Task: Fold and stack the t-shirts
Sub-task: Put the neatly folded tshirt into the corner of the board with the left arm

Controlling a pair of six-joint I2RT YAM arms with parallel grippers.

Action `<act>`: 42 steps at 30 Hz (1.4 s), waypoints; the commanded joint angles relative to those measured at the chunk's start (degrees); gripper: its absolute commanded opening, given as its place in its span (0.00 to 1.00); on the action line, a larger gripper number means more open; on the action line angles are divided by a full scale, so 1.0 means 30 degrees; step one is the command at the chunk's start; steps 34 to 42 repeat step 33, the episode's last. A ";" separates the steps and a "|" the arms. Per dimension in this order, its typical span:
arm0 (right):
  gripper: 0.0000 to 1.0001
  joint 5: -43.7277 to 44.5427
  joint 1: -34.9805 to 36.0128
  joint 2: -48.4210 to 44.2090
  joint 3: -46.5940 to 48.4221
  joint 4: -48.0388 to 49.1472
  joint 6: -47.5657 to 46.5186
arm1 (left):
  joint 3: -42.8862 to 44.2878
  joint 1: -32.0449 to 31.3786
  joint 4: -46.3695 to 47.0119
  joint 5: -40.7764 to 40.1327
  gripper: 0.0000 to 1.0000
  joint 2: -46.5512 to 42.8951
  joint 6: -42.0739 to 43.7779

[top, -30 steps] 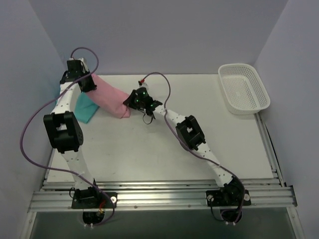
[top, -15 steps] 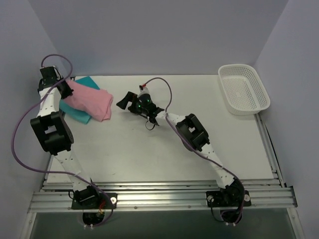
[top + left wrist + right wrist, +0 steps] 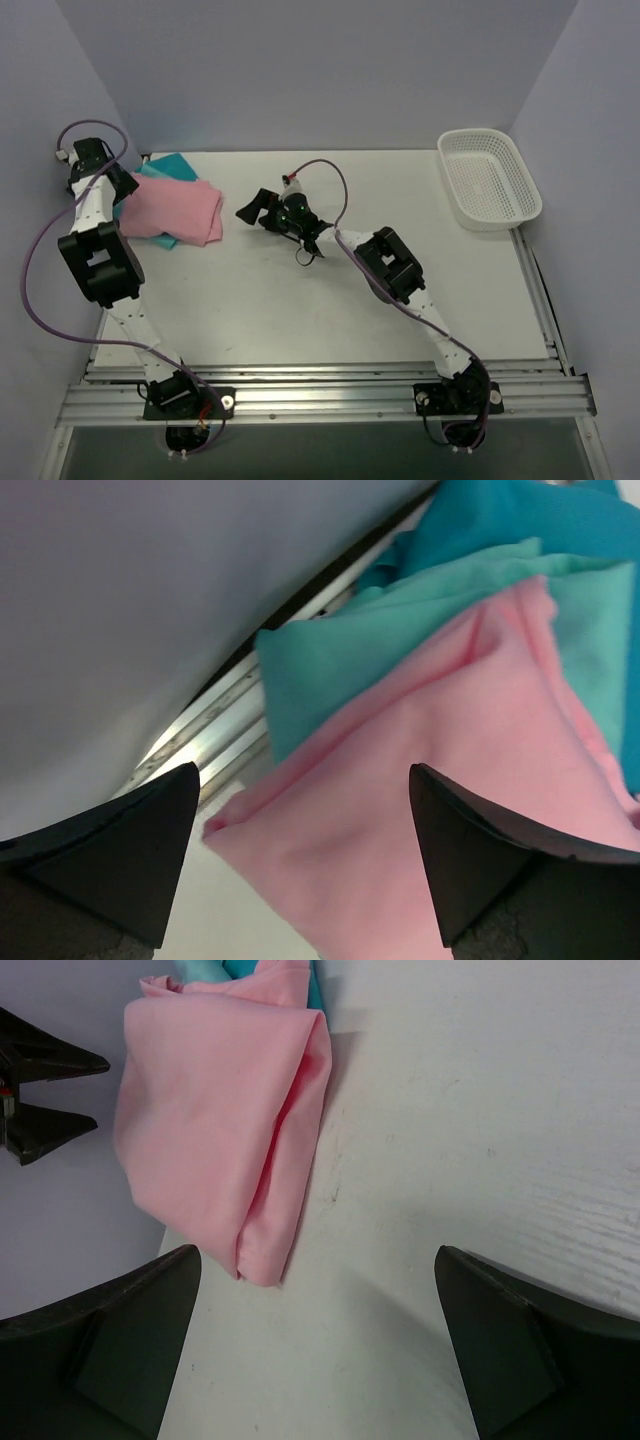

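The light pink t-shirt lies folded on top of the teal t-shirt at the table's far left corner. My left gripper is open at the pile's left edge. In the left wrist view its fingers straddle the pink cloth without holding it, and teal cloth shows beyond. My right gripper stands open on bare table to the right of the pile. In the right wrist view the pink fold lies ahead of the wide-spread jaws, apart from them.
A white mesh basket stands at the far right corner. The side wall is close behind the left gripper. The metal rail along the table's left edge runs beside the pile. The left gripper's black fingers show beyond the pink shirt.
Both grippers held the pink shirt stretched above the table. The right one opened and drew back; the left carried it left, laid it on the teal shirt and has just opened.
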 commanded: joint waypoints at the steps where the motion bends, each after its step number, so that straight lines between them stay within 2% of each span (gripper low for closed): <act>1: 1.00 -0.0113 0.0260 -0.1035 -0.1954 -0.1145 -0.0529 | 0.0526 0.1491 -0.1782 -0.3582 0.94 -0.0328 -0.2578; 3: 1.00 0.0268 0.0260 -0.1795 -0.2603 -0.1144 -0.0880 | -0.0909 0.1464 -0.0526 -0.2734 0.94 -0.1004 -0.2811; 6: 1.00 0.0853 0.0172 -0.2998 -0.3862 -0.1261 -0.1407 | -0.2375 0.0762 0.0534 -0.3167 0.94 -0.2994 -0.2901; 11: 1.00 0.2288 0.0084 -0.5777 -0.6792 -0.1376 -0.2199 | -0.4865 -0.1198 0.2467 -0.3840 0.94 -0.8003 -0.2463; 15: 1.00 0.4100 0.0172 -0.7685 -0.8140 -0.2664 -0.2756 | -0.5629 -0.4531 0.1449 -0.5305 0.94 -1.0701 -0.1788; 17: 1.00 0.5011 0.0230 -0.8886 -0.8581 -0.4506 -0.2991 | -0.5980 -0.5708 0.0218 -0.5337 0.94 -1.1931 -0.1875; 21: 1.00 0.7442 0.0580 -1.1082 -0.9750 -0.7469 -0.3634 | -0.9956 -0.8784 0.0446 -0.4577 0.94 -1.5292 -0.2637; 22: 1.00 0.8578 0.0698 -1.1725 -1.0276 -0.7907 -0.3752 | -1.2026 -1.0096 0.0710 -0.4865 0.94 -1.5972 -0.2579; 25: 1.00 1.0370 0.0875 -1.4796 -1.2357 -0.9139 -0.3695 | -1.5896 -1.2532 0.1648 -0.7232 0.94 -1.8667 -0.2549; 29: 1.00 1.1834 0.1605 -1.7493 -1.4584 -1.0339 -0.3344 | -1.8745 -1.2804 0.1502 -0.8058 0.94 -2.1394 -0.3137; 33: 1.00 1.4182 0.2836 -1.9491 -1.5817 -1.2126 -0.2964 | -1.9223 -1.2687 0.1298 -0.8268 0.94 -2.2655 -0.2259; 42: 1.00 1.4182 0.2836 -1.9491 -1.5817 -1.2126 -0.2964 | -1.9223 -1.2687 0.1298 -0.8268 0.94 -2.2655 -0.2259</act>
